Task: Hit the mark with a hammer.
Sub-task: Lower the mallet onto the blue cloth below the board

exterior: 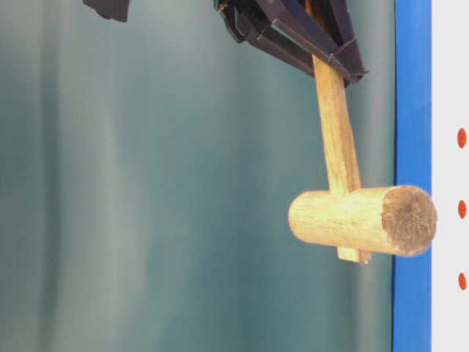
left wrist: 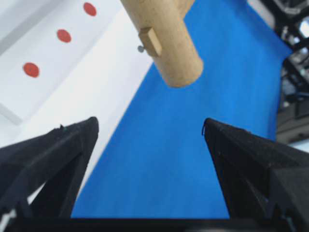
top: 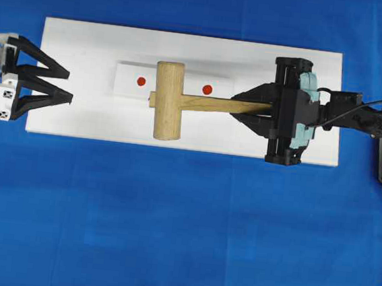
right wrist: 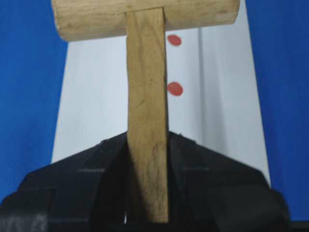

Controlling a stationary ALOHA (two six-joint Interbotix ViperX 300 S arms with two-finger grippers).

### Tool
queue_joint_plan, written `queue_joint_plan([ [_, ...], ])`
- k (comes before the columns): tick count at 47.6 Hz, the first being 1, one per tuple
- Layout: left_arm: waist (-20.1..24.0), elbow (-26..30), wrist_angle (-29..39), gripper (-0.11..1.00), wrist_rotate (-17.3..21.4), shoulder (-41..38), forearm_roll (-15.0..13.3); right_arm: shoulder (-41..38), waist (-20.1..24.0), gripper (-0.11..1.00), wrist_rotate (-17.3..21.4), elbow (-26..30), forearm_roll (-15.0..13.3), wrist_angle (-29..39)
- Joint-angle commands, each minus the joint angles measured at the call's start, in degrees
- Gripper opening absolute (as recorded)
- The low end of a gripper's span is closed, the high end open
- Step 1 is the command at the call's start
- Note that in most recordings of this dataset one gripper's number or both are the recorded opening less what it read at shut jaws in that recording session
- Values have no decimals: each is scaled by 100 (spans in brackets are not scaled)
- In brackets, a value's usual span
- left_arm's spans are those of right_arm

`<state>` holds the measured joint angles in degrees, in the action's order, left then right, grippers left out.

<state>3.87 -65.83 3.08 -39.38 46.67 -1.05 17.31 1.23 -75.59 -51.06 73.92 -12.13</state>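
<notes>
The hammer (top: 169, 100) is a light wooden mallet, and my right gripper (top: 236, 107) is shut on its slim handle (right wrist: 147, 121). Its head (exterior: 359, 218) hangs in the air above the white strip (top: 129, 79). Two red marks (top: 141, 81) (top: 207, 89) show either side of the head, which covers the spot between them. The left wrist view shows three red marks (left wrist: 63, 35) in a row, with the head (left wrist: 169, 43) above them. My left gripper (top: 69, 87) is open and holds nothing at the board's left end, well apart from the hammer.
The white board (top: 85, 45) lies on a blue cloth (top: 168, 235) that covers the whole table. The right arm's body (top: 355, 122) stretches off to the right edge.
</notes>
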Motion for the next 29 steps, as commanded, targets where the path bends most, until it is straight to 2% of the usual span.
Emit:
queue_joint_plan([
  [1,44,62,18,88,229,-18,26,132,9,8,35,114,79,-44],
  [4,44,62,62,88,501,-18,62,132,18,8,105,123,193,-26],
  [10,44,62,176,88,1503,-18,88,132,53,8,229,141,448,-26],
  [19,70,62,220,88,3375,-9,79,123,229,8,475,141,791,-18],
  [21,88,62,202,88,3683,0,62,114,290,8,519,149,826,-18],
  [26,123,53,176,88,4157,35,44,88,475,8,563,158,949,-26],
  [29,158,53,167,88,4157,62,53,70,642,8,563,167,1046,-53],
])
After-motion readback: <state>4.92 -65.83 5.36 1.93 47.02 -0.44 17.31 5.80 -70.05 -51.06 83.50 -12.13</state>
